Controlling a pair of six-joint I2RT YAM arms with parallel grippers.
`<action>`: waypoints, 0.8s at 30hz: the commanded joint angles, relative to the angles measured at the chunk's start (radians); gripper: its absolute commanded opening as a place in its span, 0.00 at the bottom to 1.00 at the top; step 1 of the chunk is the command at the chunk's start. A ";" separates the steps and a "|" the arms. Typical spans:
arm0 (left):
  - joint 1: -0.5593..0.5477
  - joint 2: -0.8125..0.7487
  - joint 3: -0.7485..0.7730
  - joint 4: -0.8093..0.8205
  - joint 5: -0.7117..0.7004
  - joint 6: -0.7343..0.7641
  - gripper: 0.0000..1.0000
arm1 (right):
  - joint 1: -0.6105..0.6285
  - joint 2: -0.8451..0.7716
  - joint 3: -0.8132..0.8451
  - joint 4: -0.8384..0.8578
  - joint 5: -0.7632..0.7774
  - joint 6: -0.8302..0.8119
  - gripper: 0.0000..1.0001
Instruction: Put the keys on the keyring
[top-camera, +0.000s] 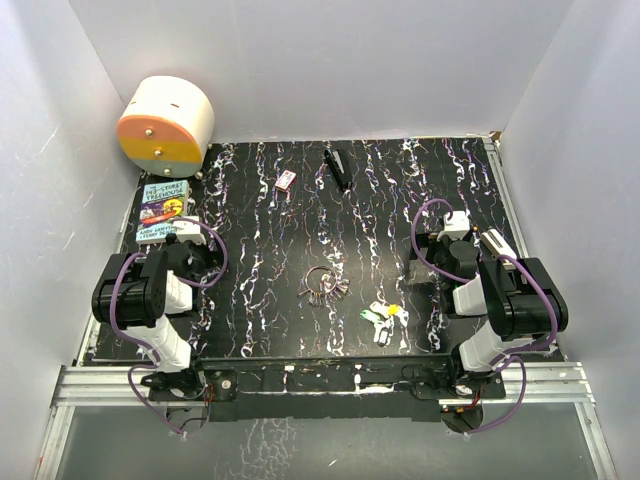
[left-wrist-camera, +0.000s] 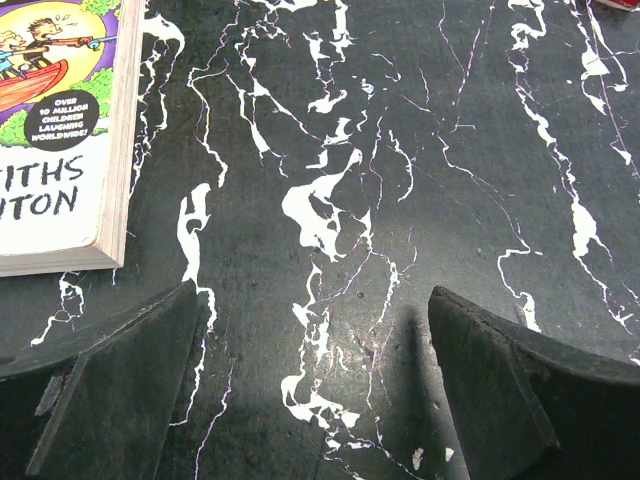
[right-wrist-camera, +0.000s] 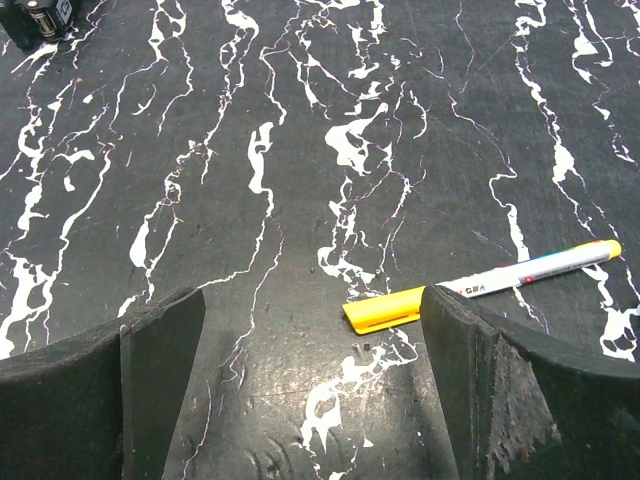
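The keyring (top-camera: 320, 280), a thin silver ring with a bunch of grey keys, lies at the table's middle. Just right of it, nearer the front edge, lie the small keys (top-camera: 381, 316) with green, yellow and white heads. Neither shows in the wrist views. My left gripper (top-camera: 196, 248) (left-wrist-camera: 312, 300) is open and empty over bare table, far left of the keyring. My right gripper (top-camera: 437, 251) (right-wrist-camera: 312, 300) is open and empty, right of the keys and farther back.
A yellow-capped white marker (right-wrist-camera: 480, 285) lies by my right finger. A book (top-camera: 162, 212) (left-wrist-camera: 50, 130) lies by the left gripper. A red-and-white box (top-camera: 286, 180) and a black stick (top-camera: 338, 168) lie at the back. A white-and-orange drum (top-camera: 165, 125) stands at the back left.
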 joint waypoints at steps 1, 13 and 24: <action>0.001 -0.024 -0.004 0.023 0.026 0.013 0.95 | -0.007 -0.004 0.002 0.102 0.009 0.005 0.98; -0.055 -0.205 0.400 -0.708 0.537 0.119 0.91 | -0.006 -0.234 0.375 -0.689 -0.022 0.109 0.86; -0.414 -0.114 0.797 -1.274 0.486 0.250 0.87 | 0.181 -0.382 0.461 -1.239 -0.006 0.228 0.71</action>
